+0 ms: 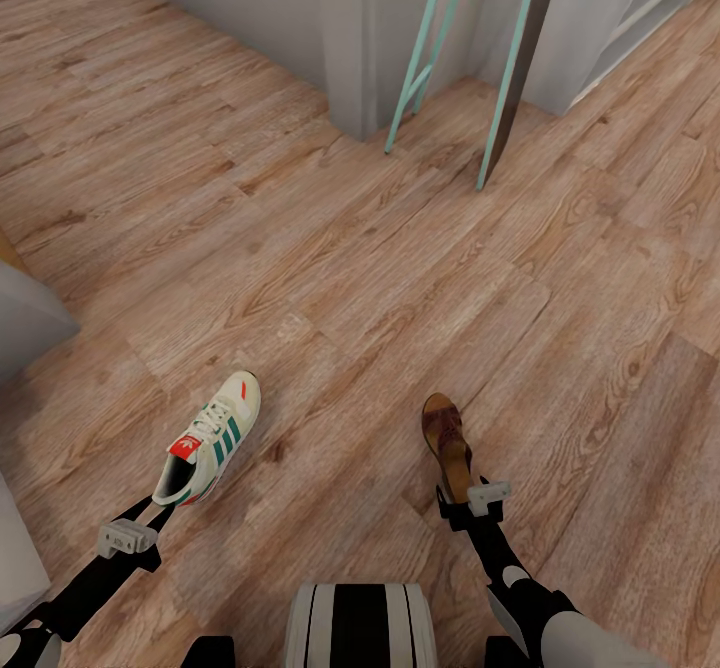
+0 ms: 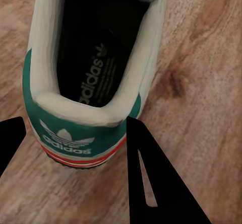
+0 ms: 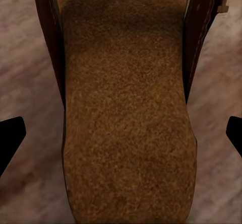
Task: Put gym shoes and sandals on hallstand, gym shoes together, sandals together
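You had the left gripper (image 2: 75, 148) spread wide around the gym shoe's (image 1: 212, 438) heel on the corridor floor (image 1: 400, 278); your right gripper (image 3: 121, 133), opened wider still, straddled the sandal's (image 1: 448, 445) heel, gripping nothing.

Floor (image 1: 380, 278): warm brown wood-grain planks, laid diagonally across the head view. Pale grey wall (image 1: 250, 8) at the far end with a projecting corner. Teal metal legs (image 1: 425, 48) lean beside it. Grey furniture edge (image 1: 25, 318) at left. Light even, soft.
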